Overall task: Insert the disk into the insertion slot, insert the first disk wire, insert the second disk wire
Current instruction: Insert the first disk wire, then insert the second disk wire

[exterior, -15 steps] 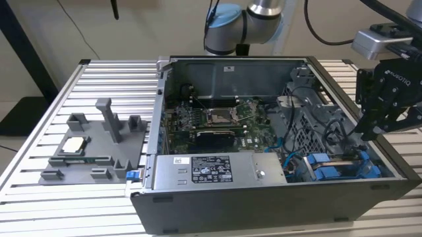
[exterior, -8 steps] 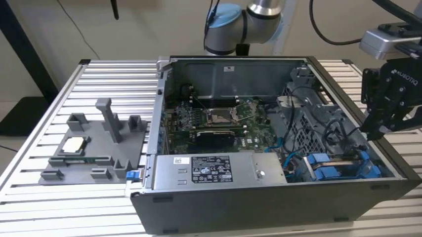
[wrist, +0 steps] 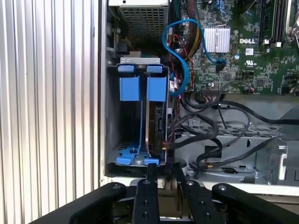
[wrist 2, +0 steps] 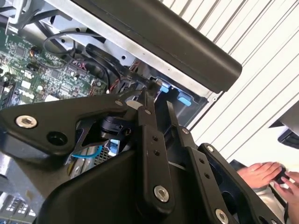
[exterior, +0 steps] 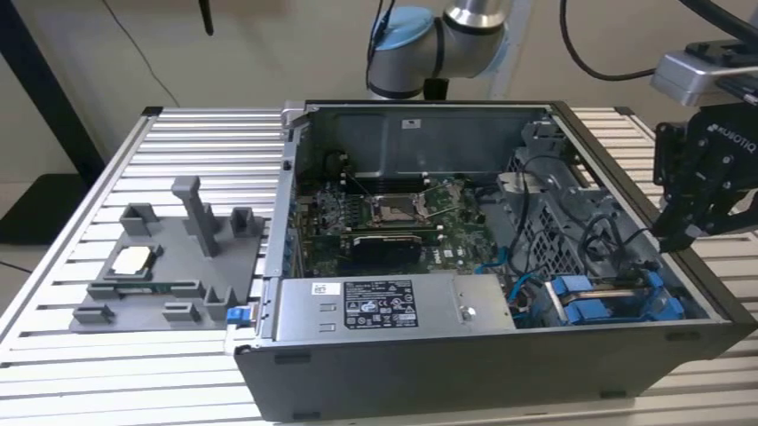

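Exterior view: gripper [exterior: 679, 238], fingers drawn nearly together, hangs at right edge; disk [exterior: 610, 287], standing on edge, lies just lower-left of it.

Inside the dark grey computer case [exterior: 474, 373], the insertion slot [wrist: 112, 116] was grey with bright blue tabs [wrist: 129, 88], and the disk [wrist: 156, 126] had a dark edge in a blue carrier [wrist: 157, 88]. Also inside the case, a blue cable [wrist: 180, 51] crossed a green motherboard [wrist: 243, 65]. The gripper [wrist: 163, 170] was black.
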Controlling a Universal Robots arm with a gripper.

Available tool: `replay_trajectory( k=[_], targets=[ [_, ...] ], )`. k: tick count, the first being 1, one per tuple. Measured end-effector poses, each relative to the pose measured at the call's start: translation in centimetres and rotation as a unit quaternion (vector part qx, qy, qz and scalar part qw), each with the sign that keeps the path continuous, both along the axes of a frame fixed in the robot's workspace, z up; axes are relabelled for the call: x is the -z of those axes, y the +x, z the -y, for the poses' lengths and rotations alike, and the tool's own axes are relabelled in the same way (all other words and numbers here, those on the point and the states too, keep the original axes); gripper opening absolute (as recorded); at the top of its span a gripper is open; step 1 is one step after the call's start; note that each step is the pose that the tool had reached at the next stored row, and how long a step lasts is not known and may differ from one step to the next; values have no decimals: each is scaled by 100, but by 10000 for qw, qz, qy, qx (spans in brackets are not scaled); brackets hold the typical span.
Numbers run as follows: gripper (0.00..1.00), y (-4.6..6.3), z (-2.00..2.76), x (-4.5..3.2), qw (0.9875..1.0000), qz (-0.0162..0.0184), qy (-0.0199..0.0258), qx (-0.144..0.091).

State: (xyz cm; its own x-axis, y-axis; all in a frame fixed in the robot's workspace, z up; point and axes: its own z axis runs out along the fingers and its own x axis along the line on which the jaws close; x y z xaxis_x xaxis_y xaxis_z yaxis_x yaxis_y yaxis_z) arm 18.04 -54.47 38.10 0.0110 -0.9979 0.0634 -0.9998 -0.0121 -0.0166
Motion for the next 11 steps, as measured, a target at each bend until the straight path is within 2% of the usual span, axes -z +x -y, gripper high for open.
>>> replay_trajectory(
  k=[11],
  targets=[
    [27,21,-40,28,10000,0,1,0]
  ],
)
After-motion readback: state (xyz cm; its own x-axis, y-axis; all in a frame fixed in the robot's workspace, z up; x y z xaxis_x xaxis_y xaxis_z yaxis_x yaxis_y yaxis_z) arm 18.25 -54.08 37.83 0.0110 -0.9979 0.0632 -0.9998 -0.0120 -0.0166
